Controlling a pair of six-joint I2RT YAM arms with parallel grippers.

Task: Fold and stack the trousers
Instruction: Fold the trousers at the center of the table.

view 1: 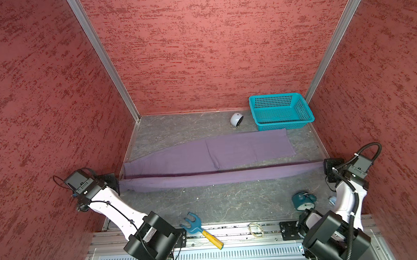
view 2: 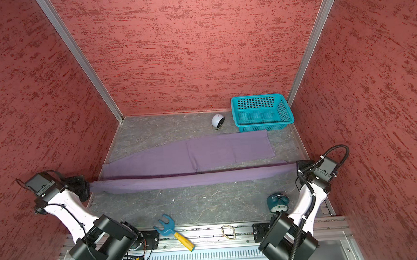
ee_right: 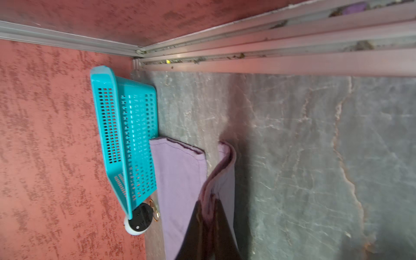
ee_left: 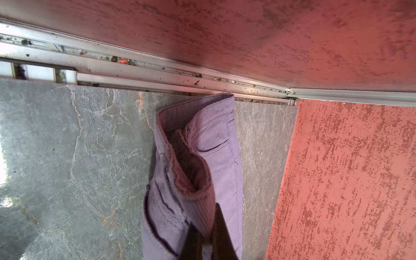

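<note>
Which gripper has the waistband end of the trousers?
The left gripper: it is shut on the waistband of the trousers, with pocket stitching beside it. The right gripper pinches a plain leg end.

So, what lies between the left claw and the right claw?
The muted purple cloth trousers, one fold stretched from the left claw to the right claw, shown in both top views.

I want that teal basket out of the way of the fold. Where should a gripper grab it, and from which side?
Probably pinch the near long rim of the teal basket from above, one finger inside, one outside: it stands upright and open with thin walls, and the red walls crowd its far rims.
</note>
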